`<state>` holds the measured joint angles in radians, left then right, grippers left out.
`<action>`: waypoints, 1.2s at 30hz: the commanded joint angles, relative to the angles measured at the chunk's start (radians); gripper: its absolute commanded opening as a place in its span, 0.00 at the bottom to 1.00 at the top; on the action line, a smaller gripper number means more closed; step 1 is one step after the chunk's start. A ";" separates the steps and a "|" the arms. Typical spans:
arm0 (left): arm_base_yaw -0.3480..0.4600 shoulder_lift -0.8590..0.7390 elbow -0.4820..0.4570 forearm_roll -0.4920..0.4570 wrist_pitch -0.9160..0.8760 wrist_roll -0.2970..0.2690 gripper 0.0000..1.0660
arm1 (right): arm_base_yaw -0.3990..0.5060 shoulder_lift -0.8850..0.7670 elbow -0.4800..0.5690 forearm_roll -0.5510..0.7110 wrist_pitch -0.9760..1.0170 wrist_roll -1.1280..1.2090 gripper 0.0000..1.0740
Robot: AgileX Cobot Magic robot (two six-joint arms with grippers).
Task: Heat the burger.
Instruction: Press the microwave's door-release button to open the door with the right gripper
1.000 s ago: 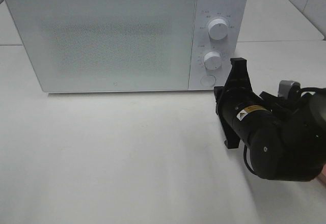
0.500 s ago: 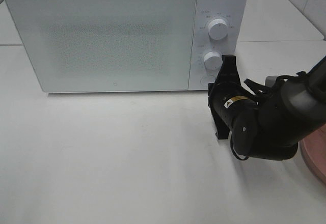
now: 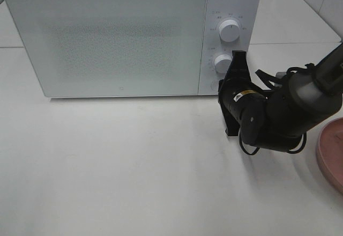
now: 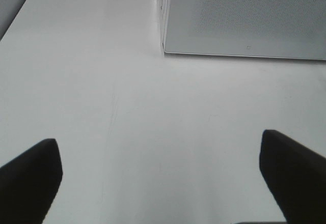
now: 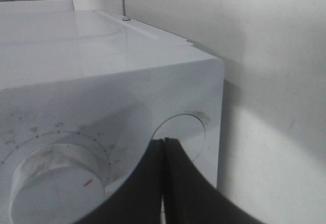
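The burger is out of view. The white microwave [image 3: 118, 43] stands at the back with its door closed. My right gripper [image 3: 222, 85] is shut, its arm stretched toward the microwave's control panel. In the right wrist view the joined fingertips [image 5: 164, 142] rest at the round button [image 5: 183, 127] below the lower knob [image 5: 56, 183]; I cannot tell whether they press it. My left gripper [image 4: 163, 183] is open over bare table, with the microwave's front corner [image 4: 165, 46] ahead of it. Nothing is between its fingers.
A pink plate [image 3: 333, 153] lies at the right edge of the table, partly cut off. Two white knobs, upper [image 3: 229, 30] and lower [image 3: 223, 63], sit on the panel. The table [image 3: 118, 166] in front of the microwave is white.
My right arm has moved left and forward, bringing its shut fingers up to the microwave's round button. The pink plate has come into view behind it.
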<state>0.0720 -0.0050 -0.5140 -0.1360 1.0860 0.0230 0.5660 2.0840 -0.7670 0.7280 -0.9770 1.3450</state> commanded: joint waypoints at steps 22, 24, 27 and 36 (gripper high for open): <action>0.001 -0.016 0.000 -0.008 -0.015 0.002 0.92 | -0.019 0.075 -0.099 0.031 -0.011 -0.066 0.00; 0.001 -0.016 0.000 -0.008 -0.015 0.002 0.92 | -0.019 0.079 -0.101 0.031 -0.024 -0.064 0.00; 0.001 -0.016 0.000 -0.008 -0.015 0.002 0.92 | -0.019 0.083 -0.107 0.033 -0.031 -0.048 0.00; 0.001 -0.016 0.000 -0.008 -0.015 0.002 0.92 | -0.019 0.084 -0.166 0.043 -0.094 -0.048 0.00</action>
<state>0.0720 -0.0050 -0.5140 -0.1360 1.0860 0.0230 0.5590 2.1760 -0.8860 0.8050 -0.9610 1.3010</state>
